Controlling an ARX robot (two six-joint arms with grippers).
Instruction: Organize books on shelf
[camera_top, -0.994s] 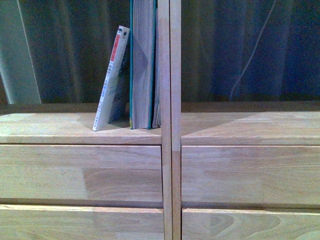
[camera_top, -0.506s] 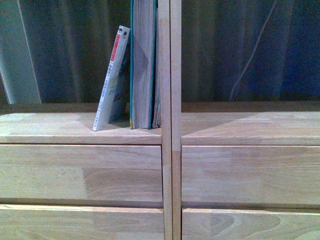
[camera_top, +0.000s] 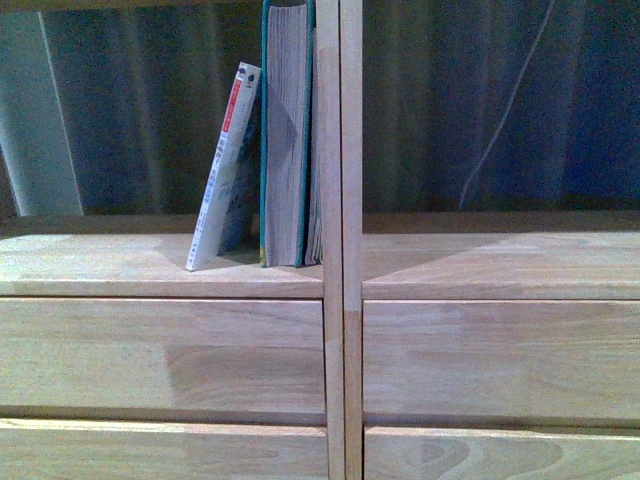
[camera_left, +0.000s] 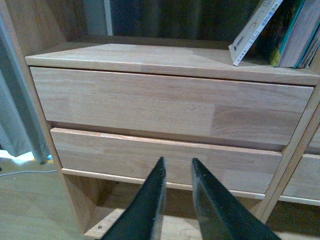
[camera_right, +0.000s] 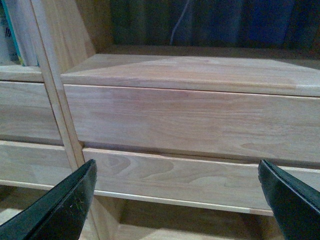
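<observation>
Front view, left to right: pale curtain (camera_top: 40, 120) at upper left behind the open compartment; thin paperback (camera_top: 222, 170) left of centre, leaning right, its top against the teal book (camera_top: 287, 130); teal book upright, tight to the shelf (camera_top: 340, 330) divider at centre. Right compartment shows only dark curtain and a thin cable (camera_top: 510, 100). Drawer fronts fill the lower frame. Neither arm in this view

Left gripper (camera_left: 176, 192): jaws nearly together, holding nothing, before the drawers. Right gripper (camera_right: 177, 192): jaws spread wide, holding nothing
</observation>
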